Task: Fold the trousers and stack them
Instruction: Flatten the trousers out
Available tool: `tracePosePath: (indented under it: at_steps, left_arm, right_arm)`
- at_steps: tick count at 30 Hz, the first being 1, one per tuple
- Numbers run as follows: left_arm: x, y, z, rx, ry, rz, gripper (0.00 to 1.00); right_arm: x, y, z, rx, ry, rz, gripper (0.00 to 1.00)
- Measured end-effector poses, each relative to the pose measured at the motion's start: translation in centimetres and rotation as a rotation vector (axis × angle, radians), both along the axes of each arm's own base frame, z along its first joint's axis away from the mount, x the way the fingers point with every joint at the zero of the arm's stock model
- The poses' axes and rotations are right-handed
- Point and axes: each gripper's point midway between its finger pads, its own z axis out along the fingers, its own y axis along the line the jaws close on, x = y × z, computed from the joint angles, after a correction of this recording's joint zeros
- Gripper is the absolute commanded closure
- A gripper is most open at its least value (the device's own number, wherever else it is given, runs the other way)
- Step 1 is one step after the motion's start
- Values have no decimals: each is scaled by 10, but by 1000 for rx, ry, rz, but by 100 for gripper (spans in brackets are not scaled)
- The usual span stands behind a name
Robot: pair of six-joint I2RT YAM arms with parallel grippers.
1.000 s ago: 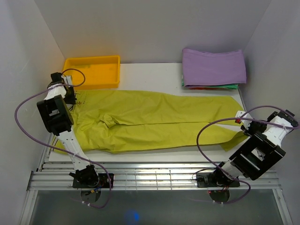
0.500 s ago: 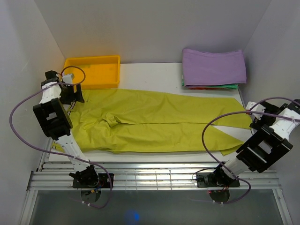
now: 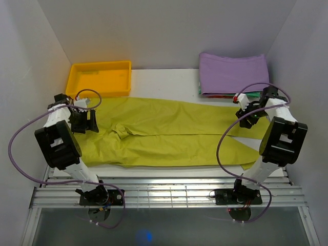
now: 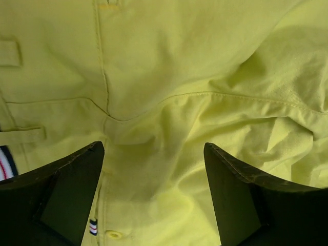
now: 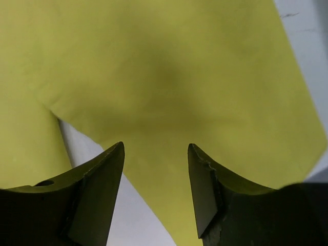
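Note:
The yellow-green trousers point(image 3: 169, 130) lie spread flat across the table, waist to the left and both legs running right. My left gripper point(image 3: 88, 122) hovers open over the waist. In the left wrist view it point(image 4: 154, 148) has creased seat cloth point(image 4: 169, 66) between its fingers and nothing held; a striped trim point(image 4: 5, 164) shows at the left edge. My right gripper point(image 3: 246, 115) is over the leg ends. In the right wrist view it point(image 5: 156, 146) stands open just above the leg cloth point(image 5: 169, 77), gripping nothing.
A yellow bin point(image 3: 100, 77) sits at the back left, close to the waist. A folded purple cloth point(image 3: 233, 72) tops a stack at the back right. Bare white table point(image 5: 84, 146) shows between the two leg ends. White walls close in on both sides.
Both grippers went from shut to open and let go of the trousers. The left moved a little nearer over the waist; the right swung from the near right edge to the far leg end.

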Motion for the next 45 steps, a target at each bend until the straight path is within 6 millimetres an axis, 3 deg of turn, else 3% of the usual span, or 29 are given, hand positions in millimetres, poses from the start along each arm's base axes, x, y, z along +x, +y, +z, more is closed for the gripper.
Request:
tracePosePath:
  at_steps: [5, 10, 14, 17, 20, 24, 26, 28, 31, 34, 37, 41, 45]
  left_arm:
    - [-15, -3, -15, -7, 49, 9, 12]
    - [-14, 3, -25, -2, 67, 40, 14]
    - [8, 11, -34, -28, 93, 82, 14]
    - [37, 19, -29, -49, 64, 120, 12]
    - [55, 24, -17, -58, 23, 144, 11]
    - [62, 25, 0, -52, -24, 144, 8]
    - [60, 24, 8, -38, -52, 135, 8]
    - [51, 22, 15, -24, -66, 126, 8]
    - [31, 15, 25, 0, -84, 108, 7]
    - [18, 10, 27, 8, -93, 99, 7]
    - [12, 8, 23, 5, -84, 95, 7]
    - [7, 6, 18, 0, -68, 89, 7]
    - [6, 5, 17, 1, -69, 79, 7]
  right_arm:
    - [13, -9, -59, -9, 142, -166, 43]
    - [69, -30, -58, -34, 76, -280, 40]
    - [109, -37, -51, -38, 17, -326, 31]
    - [117, -35, -45, -26, 2, -337, 25]
    - [112, -29, -29, -6, 7, -326, 26]
    - [79, -16, 22, -4, 0, -257, 28]
    - [49, -11, 49, -22, -11, -216, 28]
    - [6, -5, 62, -43, 10, -184, 28]
    - [-54, -3, 44, -65, 115, -166, 23]
    - [-109, -5, 2, -66, 295, -159, 17]
    - [-148, -12, -25, -77, 418, -159, 11]
    - [-167, -40, -27, -93, 439, -199, 10]
    - [-176, -83, -5, -95, 400, -223, 10]
